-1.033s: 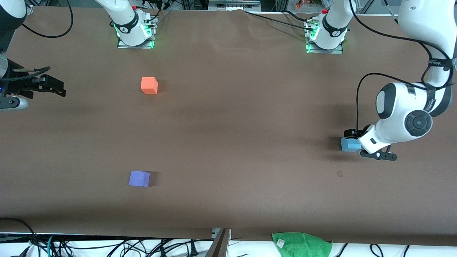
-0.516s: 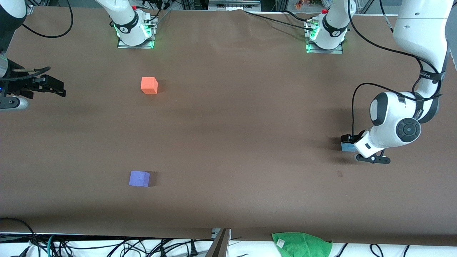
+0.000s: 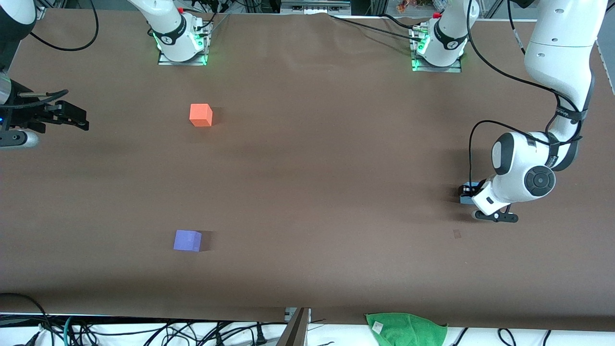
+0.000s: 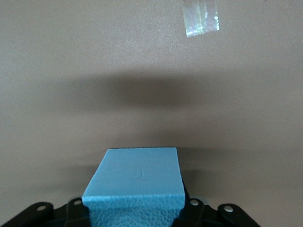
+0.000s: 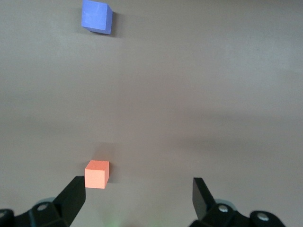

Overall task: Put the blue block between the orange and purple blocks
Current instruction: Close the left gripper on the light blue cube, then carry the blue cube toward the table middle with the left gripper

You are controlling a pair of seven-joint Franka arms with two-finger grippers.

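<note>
My left gripper (image 3: 473,198) sits around the blue block (image 4: 137,182) at the left arm's end; grip unconfirmed. I'd centre before lifting. Orange block (image 3: 201,115), twelve o'clock of purple block (image 3: 187,240). Right gripper (image 5: 137,198) waits, spread.

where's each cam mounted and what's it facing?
Front: high across the table, facing both bases; shows both arms, left hand at the blue block.
Left wrist: on the left arm, looking down at the blue block between its fingers.
Right wrist: on the waiting right arm, open right hand showing.
Shared by front and right wrist: orange block, purple block.
</note>
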